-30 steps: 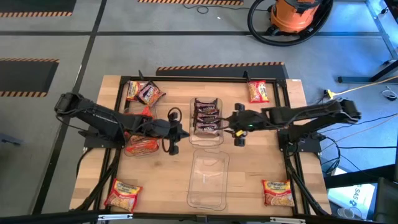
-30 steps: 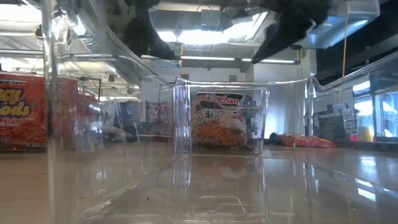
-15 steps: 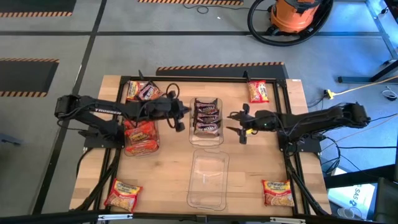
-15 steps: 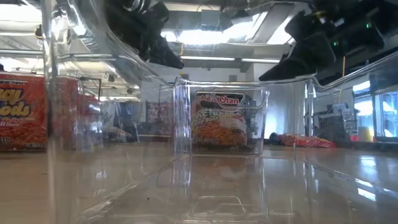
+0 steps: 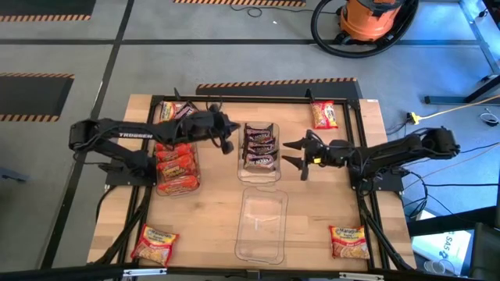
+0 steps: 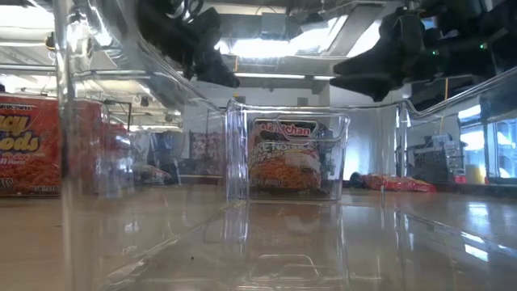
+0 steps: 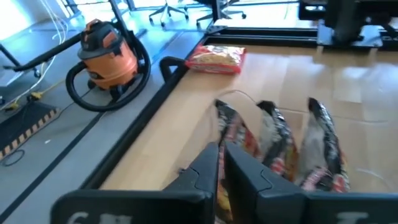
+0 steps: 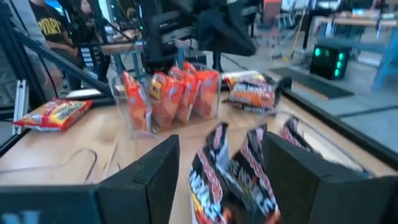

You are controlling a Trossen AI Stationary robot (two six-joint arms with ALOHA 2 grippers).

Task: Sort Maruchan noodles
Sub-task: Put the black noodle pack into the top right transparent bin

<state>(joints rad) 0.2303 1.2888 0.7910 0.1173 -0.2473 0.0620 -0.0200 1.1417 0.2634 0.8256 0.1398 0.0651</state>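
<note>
the left gripper (image 5: 227, 145) hangs above the table just beside the middle clear bin (image 5: 272, 173), on its left side, with its 2 fingers (image 7: 245, 174) pressed together and nothing between them. the right gripper (image 5: 293, 154) hangs just off the other side of that bin, its fingers (image 8: 155, 171) spread apart and empty.

the middle clear bin holds 3 dark brown packets (image 5: 260, 147) standing on edge in a row; the right wrist view shows them right ahead of the spread fingers. a second clear bin (image 5: 164, 187) on the left, under the left arm, holds several orange-red packets (image 5: 176, 162) standing on edge. a third clear bin (image 5: 262, 227) sits nearer the front edge, in line with the middle one, with no packet in it.

loose packets lie flat on the wooden table (image 5: 312, 211): a small pile of 2 or so (image 5: 178, 114) at the far left corner behind the left arm, 1 red and yellow packet (image 5: 324, 115) at the far right, 1 (image 5: 155, 243) at the near left corner and 1 (image 5: 348, 240) at the near right corner. an orange shop vacuum (image 5: 367, 19) stands on the floor beyond the table.
</note>
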